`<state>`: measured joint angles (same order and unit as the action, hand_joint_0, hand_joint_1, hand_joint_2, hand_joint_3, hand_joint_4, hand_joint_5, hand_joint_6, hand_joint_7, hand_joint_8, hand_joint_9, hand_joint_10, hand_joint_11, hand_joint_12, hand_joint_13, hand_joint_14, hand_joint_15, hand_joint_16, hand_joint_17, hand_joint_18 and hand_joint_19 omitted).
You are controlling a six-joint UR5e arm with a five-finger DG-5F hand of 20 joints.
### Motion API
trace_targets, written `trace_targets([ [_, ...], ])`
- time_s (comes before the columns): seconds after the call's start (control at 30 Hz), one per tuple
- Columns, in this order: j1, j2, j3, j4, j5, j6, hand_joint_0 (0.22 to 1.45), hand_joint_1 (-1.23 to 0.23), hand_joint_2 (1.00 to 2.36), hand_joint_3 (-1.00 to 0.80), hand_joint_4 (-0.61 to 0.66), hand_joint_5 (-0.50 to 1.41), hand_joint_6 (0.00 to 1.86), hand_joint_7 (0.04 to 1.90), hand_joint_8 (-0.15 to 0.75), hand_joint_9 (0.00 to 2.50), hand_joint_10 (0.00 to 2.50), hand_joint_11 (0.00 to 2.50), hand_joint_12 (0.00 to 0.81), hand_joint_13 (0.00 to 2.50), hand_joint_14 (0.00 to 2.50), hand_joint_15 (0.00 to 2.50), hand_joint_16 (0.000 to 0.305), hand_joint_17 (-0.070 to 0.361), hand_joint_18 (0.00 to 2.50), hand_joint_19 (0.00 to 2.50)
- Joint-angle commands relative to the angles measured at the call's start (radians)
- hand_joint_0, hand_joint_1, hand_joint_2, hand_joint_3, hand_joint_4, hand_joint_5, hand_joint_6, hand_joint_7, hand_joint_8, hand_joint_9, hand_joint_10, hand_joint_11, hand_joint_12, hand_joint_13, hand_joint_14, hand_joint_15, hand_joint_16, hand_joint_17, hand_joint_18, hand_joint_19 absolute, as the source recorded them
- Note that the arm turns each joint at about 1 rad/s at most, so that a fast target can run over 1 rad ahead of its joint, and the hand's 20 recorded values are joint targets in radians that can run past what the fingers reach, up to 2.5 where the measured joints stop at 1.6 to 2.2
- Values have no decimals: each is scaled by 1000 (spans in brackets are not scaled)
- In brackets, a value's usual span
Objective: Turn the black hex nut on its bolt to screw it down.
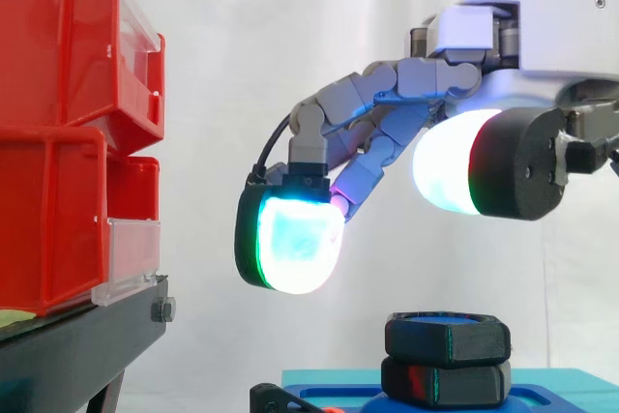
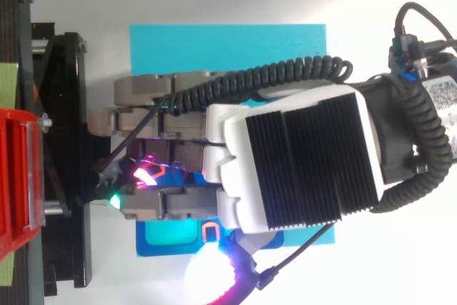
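- Two black six-sided pieces sit stacked on a blue base (image 1: 556,382): the black hex nut (image 1: 447,338) on top, and a second hex piece (image 1: 445,382) touching it from below.
- The nut lies flat with its bore axis upright, and the bolt's blue end (image 1: 440,317) shows in its top face.
- The hand (image 1: 416,79) hovers above the nut, clear of it and grasping nothing. Its fingers arch loosely downward, with a wide gap between the cyan-white fingertip (image 1: 295,244) and the white thumb pad (image 1: 445,166).
- Seen from above, the hand covers the base's middle.
- Red bins (image 1: 68,123) on a black stand (image 1: 77,345) stand to the left, before a white curtain (image 1: 290,26).
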<state>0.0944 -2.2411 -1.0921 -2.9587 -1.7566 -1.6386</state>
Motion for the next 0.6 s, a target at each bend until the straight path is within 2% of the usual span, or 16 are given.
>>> trace_targets([
  [0.0, 10, 0, 0, -23, 13, -3, 471, -210, 1000, -500, 197, -1, 505, 1093, 223, 808, 0, 0, 375, 445, 0, 0, 50, 112, 335, 306],
  [0.17, 22, 0, 0, -54, 20, -3, 478, -215, 1000, -500, 183, 2, 505, 1088, 212, 839, 0, 0, 366, 467, 0, 0, 49, 110, 344, 311],
  [0.3, 30, 0, 0, -76, 43, -3, 481, -224, 1000, -500, 167, 6, 506, 1106, 207, 860, 0, 0, 364, 480, 0, 0, 48, 109, 360, 310],
  [0.57, 33, 0, -2, -89, 46, -4, 486, -274, 1000, -500, 136, 16, 506, 1129, 152, 909, 0, 0, 343, 506, 0, 0, 47, 106, 391, 306],
])
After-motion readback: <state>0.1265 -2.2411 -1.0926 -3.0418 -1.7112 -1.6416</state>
